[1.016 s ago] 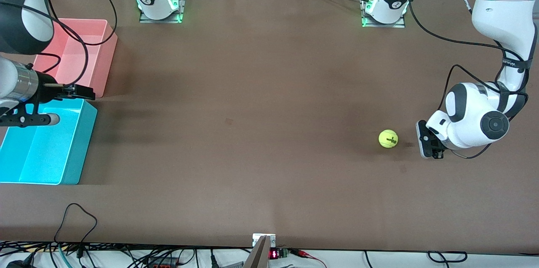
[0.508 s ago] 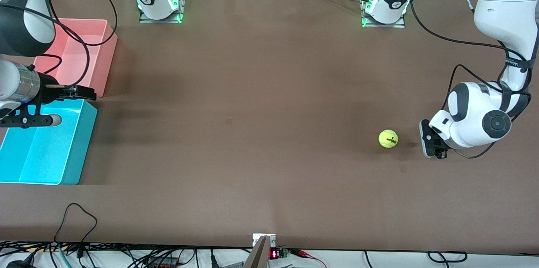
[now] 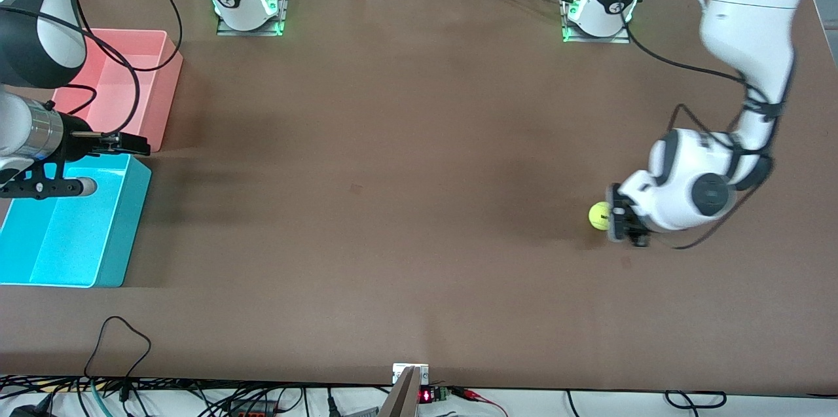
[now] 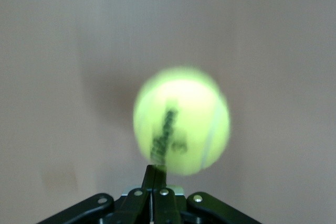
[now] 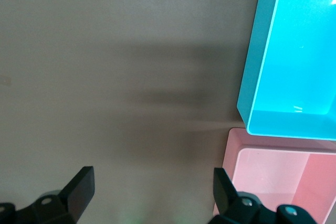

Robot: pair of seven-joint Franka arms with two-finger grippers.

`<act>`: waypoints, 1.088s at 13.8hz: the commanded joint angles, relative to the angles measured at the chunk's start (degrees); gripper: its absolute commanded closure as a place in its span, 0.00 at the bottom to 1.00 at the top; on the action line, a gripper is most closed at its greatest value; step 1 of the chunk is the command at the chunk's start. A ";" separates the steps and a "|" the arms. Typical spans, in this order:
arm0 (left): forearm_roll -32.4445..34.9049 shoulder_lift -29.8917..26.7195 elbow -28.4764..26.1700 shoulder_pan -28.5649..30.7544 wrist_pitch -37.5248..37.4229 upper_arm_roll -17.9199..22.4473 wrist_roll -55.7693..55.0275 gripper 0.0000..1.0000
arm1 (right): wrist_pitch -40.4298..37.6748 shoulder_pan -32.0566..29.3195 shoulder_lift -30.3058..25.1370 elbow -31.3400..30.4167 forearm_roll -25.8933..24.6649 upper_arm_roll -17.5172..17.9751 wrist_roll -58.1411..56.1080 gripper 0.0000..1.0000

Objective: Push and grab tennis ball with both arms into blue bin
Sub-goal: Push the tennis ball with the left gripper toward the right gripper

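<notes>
From the front view I have the small fuzzy yellow-green tennis ball (image 3: pixel 598 215) on the brown table (image 3: pixel 393 142), toward the left arm's end, well apart from the bright cyan-blue rectangular plastic bin (image 3: pixel 72 227) at the right arm's end. The pink-red plastic tub (image 3: pixel 124 83) sits just beside the blue bin, farther from the front camera. My left gripper (image 3: pixel 615 220) is low at the table and touching the ball on the side facing away from the bins. My right gripper (image 3: pixel 127 143) waits over the edge of the blue bin.

In the left wrist view the left gripper's fingers (image 4: pixel 155 182) are pressed together into one blunt tip, right against the ball (image 4: pixel 181 120), pinching nothing.

In the right wrist view the right gripper's fingers (image 5: pixel 79 190) are spread wide and hold nothing, with the corners of the blue bin (image 5: pixel 262 66) and the pink tub (image 5: pixel 278 177) in sight.

I judge the ball light, springy and quick to roll; an off-centre push would likely send it sideways. For the grab I would pinch across its widest middle, where the felt should hold well
</notes>
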 commanded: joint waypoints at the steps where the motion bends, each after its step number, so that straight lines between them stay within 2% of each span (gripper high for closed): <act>1: 1.21 -0.78 0.65 -9.45 -0.14 0.65 -8.86 1.00 | -1.00 -0.49 -0.14 -0.49 -0.43 0.42 -0.17 0.00; 3: 0.78 -3.85 0.91 -9.30 -2.32 0.57 -8.61 1.00 | -1.18 -0.40 0.56 -0.84 -0.08 0.42 -0.17 0.00; 6: 0.69 -3.96 8.80 -4.22 -13.03 0.74 -6.25 1.00 | -0.30 1.35 1.97 -1.62 0.10 0.77 0.10 0.00; 9: 0.42 -4.04 10.93 1.24 -15.43 0.74 -6.67 1.00 | 5.13 2.49 1.89 -7.41 0.36 1.03 0.27 0.00; 13: -1.69 -4.31 14.52 3.98 -18.84 1.01 -9.83 1.00 | 12.42 5.04 -1.70 -20.57 0.98 1.12 0.98 0.00; 15: -1.60 -4.31 17.52 3.89 -22.62 1.09 -12.73 1.00 | 19.96 5.75 -7.92 -33.46 1.51 1.12 1.24 0.00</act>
